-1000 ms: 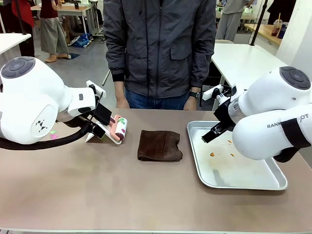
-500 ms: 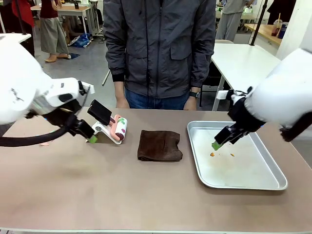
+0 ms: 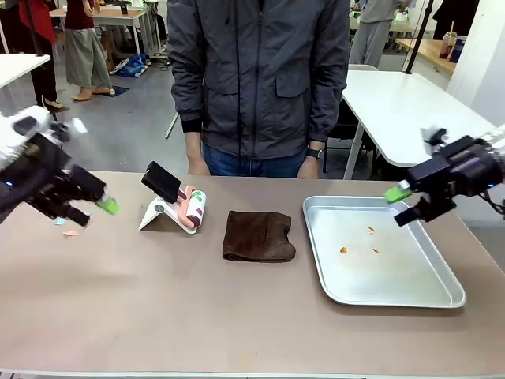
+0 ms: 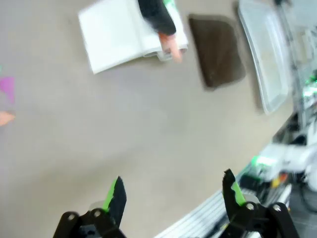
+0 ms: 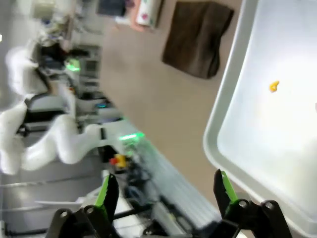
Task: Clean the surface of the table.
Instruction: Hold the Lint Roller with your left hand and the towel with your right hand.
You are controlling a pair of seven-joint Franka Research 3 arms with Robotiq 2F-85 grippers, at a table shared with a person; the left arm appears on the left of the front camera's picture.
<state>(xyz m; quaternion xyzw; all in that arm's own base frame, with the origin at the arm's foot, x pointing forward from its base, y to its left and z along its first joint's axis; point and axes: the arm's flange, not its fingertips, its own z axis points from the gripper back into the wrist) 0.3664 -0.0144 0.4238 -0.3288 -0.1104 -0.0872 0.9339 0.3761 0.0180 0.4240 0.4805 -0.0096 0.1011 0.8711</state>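
**Both claws open, empty**

Left gripper (image 3: 91,209) (image 4: 173,183): jaws wide, holding nothing, over the left end of the table (image 3: 197,316). Right gripper (image 3: 402,205) (image 5: 165,181): jaws wide, empty, by the tray (image 3: 394,298). Brown cloth (image 3: 258,235) lies mid-table.

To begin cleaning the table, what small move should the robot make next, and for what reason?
Probably draw both grippers further outward, away from the folded brown cloth. They stand open and empty at the sides of the table, the cloth lies untouched in the middle, and small scraps lie near the left gripper.
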